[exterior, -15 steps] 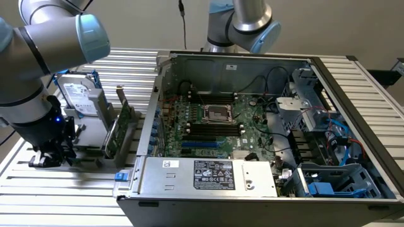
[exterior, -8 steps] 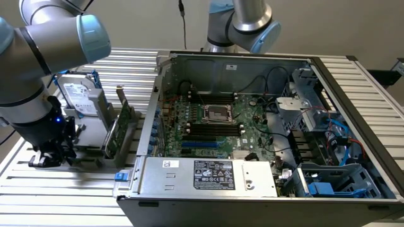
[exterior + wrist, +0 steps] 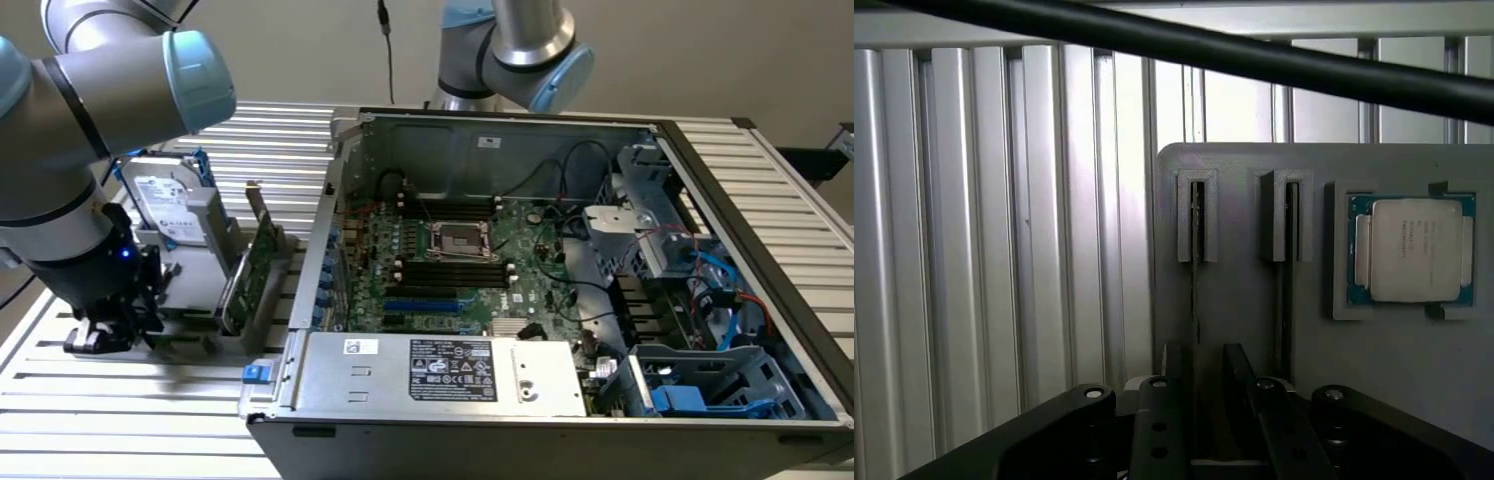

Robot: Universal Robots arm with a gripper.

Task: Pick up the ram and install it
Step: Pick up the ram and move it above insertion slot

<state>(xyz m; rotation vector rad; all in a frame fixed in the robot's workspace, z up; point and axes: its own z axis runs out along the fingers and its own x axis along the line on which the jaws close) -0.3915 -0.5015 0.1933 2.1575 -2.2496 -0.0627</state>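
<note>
**Tool spread above the ram in its holder**

Tool (image 3: 100,335) (image 3: 1204,362) hangs low over the near end of the grey holder (image 3: 187,345) (image 3: 1244,300), its 2 dark fingers (image 3: 1176,385) held well apart with nothing pinched between them. The holder sits on the slatted metal desk (image 3: 134,420).

Seen from the wrist, the holder has 2 narrow upright slots. A thin dark edge stands in each, and the ram (image 3: 1195,260) is the one that runs down into the gap between the fingers. I cannot tell whether either finger touches it. A square processor chip (image 3: 1412,250) lies flat in a recess of the holder, beyond the second slot.

Farther along the holder, a silver hard drive (image 3: 167,205) and a green expansion card (image 3: 254,265) stand upright in it. Just beside the holder, on the exterior view's right, the open computer case (image 3: 561,130) lies on its side, with the motherboard (image 3: 534,262) and its black memory slots (image 3: 454,272) facing up.
</note>
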